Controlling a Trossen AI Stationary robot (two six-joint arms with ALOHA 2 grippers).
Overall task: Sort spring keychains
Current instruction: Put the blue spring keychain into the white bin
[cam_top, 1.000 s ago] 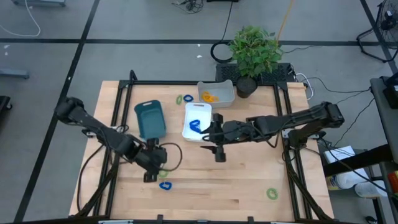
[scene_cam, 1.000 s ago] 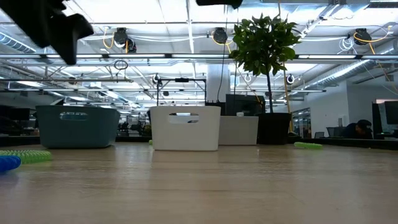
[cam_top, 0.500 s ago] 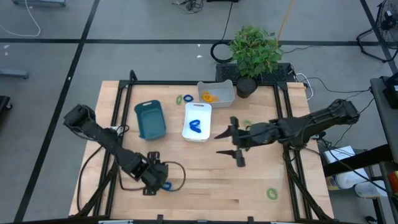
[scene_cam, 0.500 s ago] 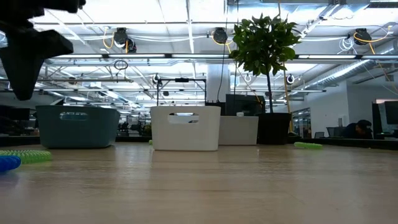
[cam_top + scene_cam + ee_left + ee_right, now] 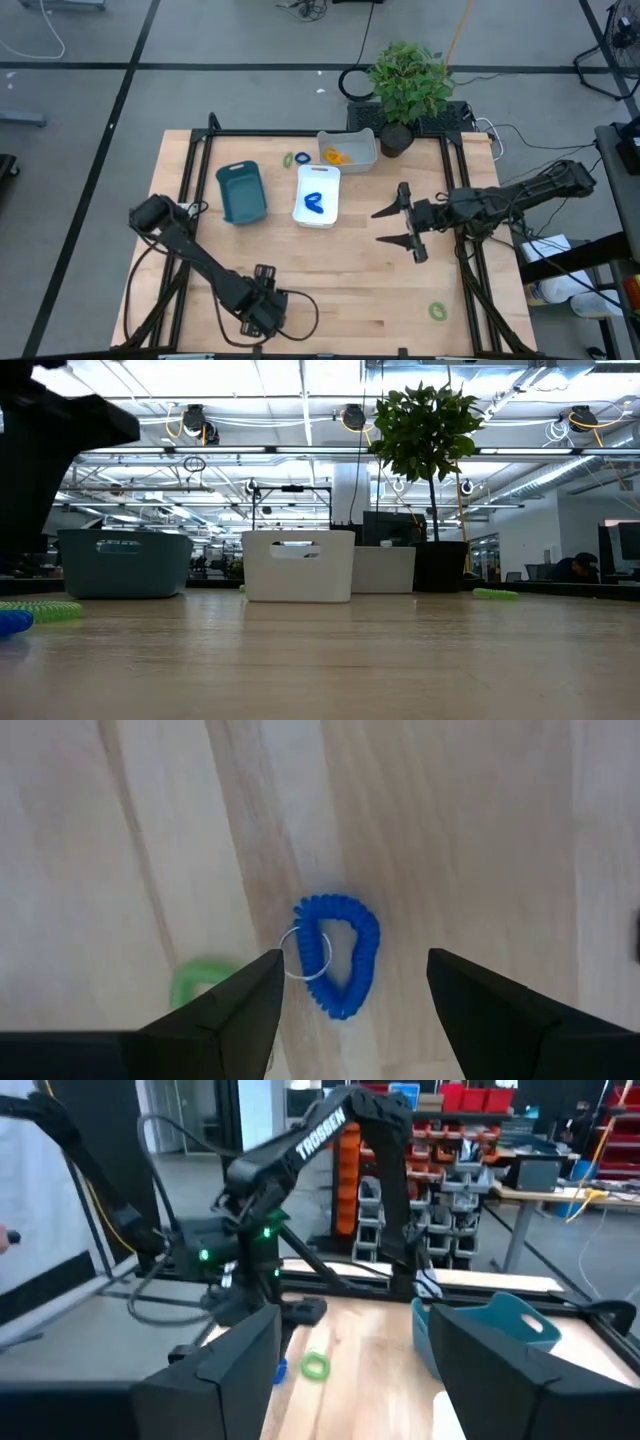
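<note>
left gripper (image 5: pixel 262 308): low at table's front edge, fingers spread | right gripper (image 5: pixel 403 222): mid-right, raised, fingers spread

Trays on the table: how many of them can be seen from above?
3. A teal tray stands at the left, a white tray beside it holds a blue keychain, and a grey tray farther back, near the plant, holds orange keychains. None seems hidden.

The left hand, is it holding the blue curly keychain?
No, the left hand is open above the blue keychain, which lies on the table between its fingers, untouched.
</note>
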